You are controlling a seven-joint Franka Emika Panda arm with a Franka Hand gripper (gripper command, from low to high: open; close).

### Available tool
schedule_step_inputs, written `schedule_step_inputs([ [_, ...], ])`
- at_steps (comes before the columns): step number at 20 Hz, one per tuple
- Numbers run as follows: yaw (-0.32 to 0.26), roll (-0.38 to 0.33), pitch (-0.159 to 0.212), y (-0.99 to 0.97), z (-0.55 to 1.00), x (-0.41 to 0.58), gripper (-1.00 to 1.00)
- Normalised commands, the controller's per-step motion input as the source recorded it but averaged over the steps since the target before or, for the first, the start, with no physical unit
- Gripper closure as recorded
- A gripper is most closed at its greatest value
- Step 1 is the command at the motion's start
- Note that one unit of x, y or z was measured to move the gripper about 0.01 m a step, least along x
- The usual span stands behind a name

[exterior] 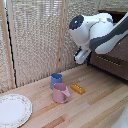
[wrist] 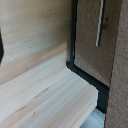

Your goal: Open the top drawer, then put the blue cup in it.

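Two small cups, blue cylindrical one [exterior: 56, 80] just behind pink [exterior: 61, 93], mid light wooden worktop [exterior: 100, 107]; dark brown dresser [exterior: 114, 60] at far edge; fingers open.

The dresser [exterior: 111, 62] is cut off at the exterior view's right (arm [exterior: 107, 35] covers its top)

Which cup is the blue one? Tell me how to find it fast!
Start at the wooden table in the exterior view and find the white plate at its left. To the plate's right stand two cups close together, with a small orange block beside them. The blue cup is the one farther back, nearer the woven screen, a bit smaller than the pink cup in front.
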Motion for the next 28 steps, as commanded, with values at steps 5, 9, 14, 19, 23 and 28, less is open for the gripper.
schedule_step_inputs([
  [5, -0.257, 0.250, 0.104, 0.06, 0.18, 0.241, -1.00],
  [9, -0.257, 0.290, 0.119, 0.07, 0.08, 0.202, -1.00],
  [14, -0.250, 0.295, 0.123, 0.09, 0.07, 0.214, -1.00],
  [19, -0.229, 0.283, 0.113, 0.15, 0.11, 0.269, -1.00],
  [23, -0.192, 0.246, 0.076, 0.26, 0.22, 0.346, -1.00],
  [28, -0.107, 0.179, 0.009, 0.41, 0.36, 0.555, -1.00],
])
